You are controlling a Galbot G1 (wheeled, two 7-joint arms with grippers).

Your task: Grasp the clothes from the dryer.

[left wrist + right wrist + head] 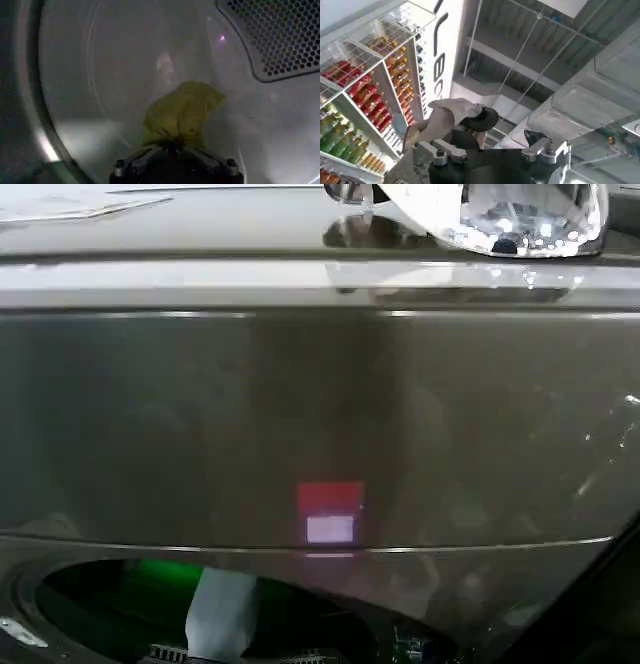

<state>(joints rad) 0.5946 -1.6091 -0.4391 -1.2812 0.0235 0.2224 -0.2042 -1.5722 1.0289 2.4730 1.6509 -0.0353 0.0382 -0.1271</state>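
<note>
Inside the dryer point(115, 65), the left wrist view looks along the smooth, pale curve of the drum toward a perforated panel point(280, 35) at the back. The left end effector point(175, 146) is deep inside the drum, and its two dark fingers are closed together on the lower edge of the clothes point(182, 115), a small yellow-green fabric bundle. The bundle stands bunched above the pinch point, apparently lifted slightly off the drum wall (the exact contact underneath is hidden by the fingers). Gripping the cloth at one gathered edge seems meant to let the whole piece trail out through the opening without snagging.

From the head view, the grey-bronze front of the dryer fills the scene, with a red-and-white light point(330, 512) glowing on its panel and the dark rim of the round opening point(60, 584) curving below it, where part of the arm reaches in.

The right end effector point(492, 150) is held up and away from the machine, pointing toward a ceiling and shelves of bottles point(365, 100); its fingers are spread apart and it carries nothing. It appears to be parked, leaving the opening free for the working arm.
</note>
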